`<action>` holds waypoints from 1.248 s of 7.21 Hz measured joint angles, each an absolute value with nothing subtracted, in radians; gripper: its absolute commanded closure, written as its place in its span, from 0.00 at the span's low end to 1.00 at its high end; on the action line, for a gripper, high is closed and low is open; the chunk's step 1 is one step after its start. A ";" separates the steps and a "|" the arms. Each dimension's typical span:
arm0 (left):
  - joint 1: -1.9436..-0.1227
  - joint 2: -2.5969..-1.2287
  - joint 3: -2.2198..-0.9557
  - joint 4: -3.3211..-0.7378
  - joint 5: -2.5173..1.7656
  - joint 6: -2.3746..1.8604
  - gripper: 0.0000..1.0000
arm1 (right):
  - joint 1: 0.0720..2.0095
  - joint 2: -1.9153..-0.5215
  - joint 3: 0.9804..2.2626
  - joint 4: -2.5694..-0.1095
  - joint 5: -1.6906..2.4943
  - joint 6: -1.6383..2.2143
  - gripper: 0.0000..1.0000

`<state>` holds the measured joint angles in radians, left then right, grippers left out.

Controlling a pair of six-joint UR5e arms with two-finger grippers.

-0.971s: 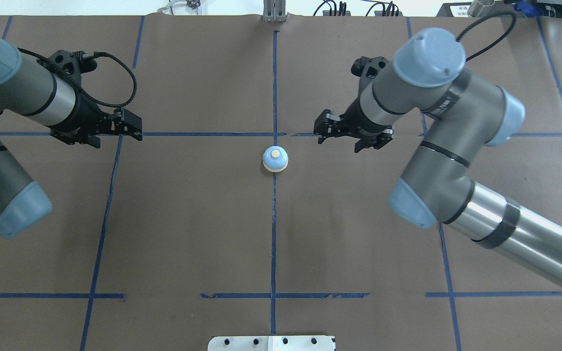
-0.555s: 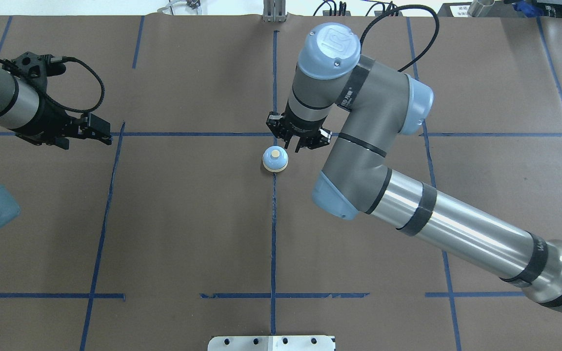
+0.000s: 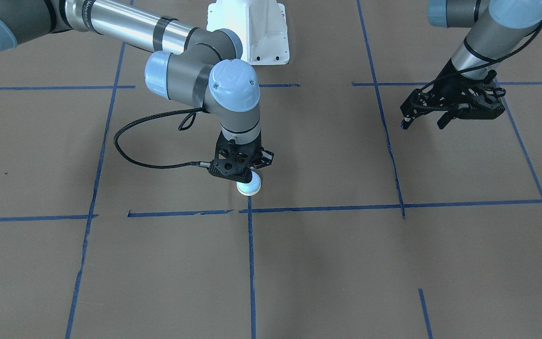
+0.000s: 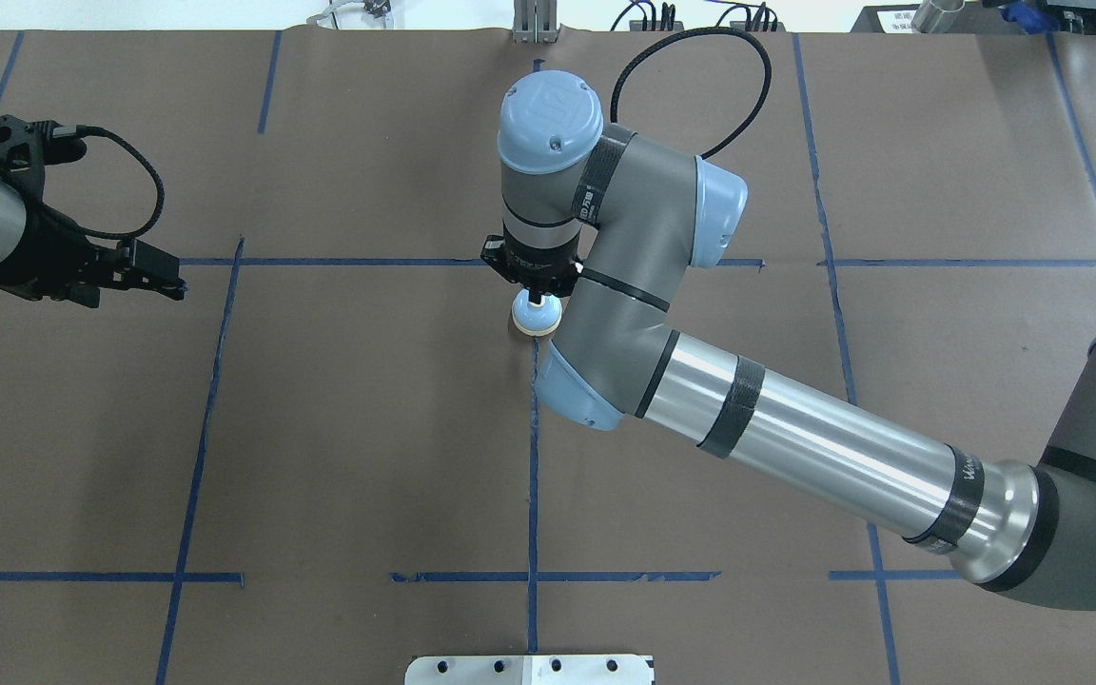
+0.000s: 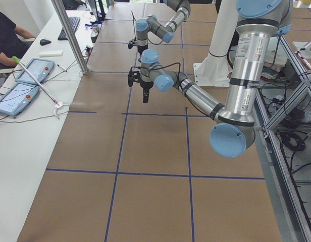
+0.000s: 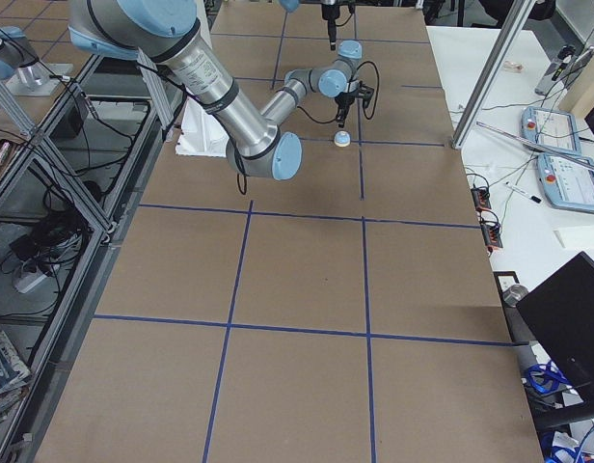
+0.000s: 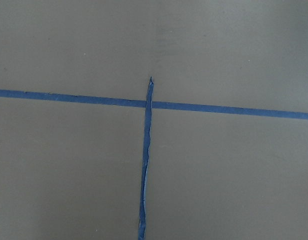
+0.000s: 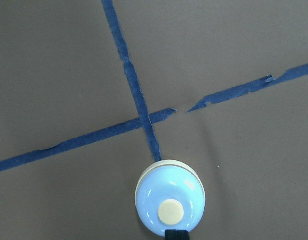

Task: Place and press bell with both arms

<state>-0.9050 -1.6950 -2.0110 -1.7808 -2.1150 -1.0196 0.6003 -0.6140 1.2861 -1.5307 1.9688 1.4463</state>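
The bell, light blue with a cream base and button, stands on the brown table at the crossing of blue tape lines. It also shows in the front view and the right wrist view. My right gripper points straight down over it, shut, and the joined fingertips hang at the dome's near edge beside the button. I cannot tell whether they touch. My left gripper hovers far off to the left, open and holding nothing.
Blue tape lines divide the brown paper-covered table. The white pedestal base stands behind the bell. A metal plate sits at the near edge. A person sits at a side table with tablets.
My right arm swung left and came down over the bell, and its gripper went from open to shut. My left arm drew back toward the left edge.
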 measured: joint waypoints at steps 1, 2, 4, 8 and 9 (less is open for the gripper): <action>-0.905 -1.693 -2.013 -1.781 -2.114 -1.023 0.00 | 0.595 -0.601 1.257 -1.528 1.949 1.443 1.00; -0.905 -1.693 -2.017 -1.781 -2.114 -1.026 0.00 | 0.588 -0.589 1.234 -1.526 1.933 1.442 1.00; -0.905 -1.684 -2.026 -1.781 -2.114 -1.030 0.00 | 0.573 -0.583 1.210 -1.520 1.913 1.442 1.00; -0.904 -1.680 -2.029 -1.781 -2.114 -1.031 0.00 | 0.574 -0.579 1.201 -1.493 1.907 1.444 1.00; -0.904 -1.680 -2.028 -1.781 -2.114 -1.030 0.00 | 0.595 -0.578 1.237 -1.500 1.929 1.446 1.00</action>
<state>-0.9036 -1.6798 -2.0284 -1.7810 -2.1138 -1.0299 0.5948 -0.5781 1.2372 -1.5000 1.9290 1.4456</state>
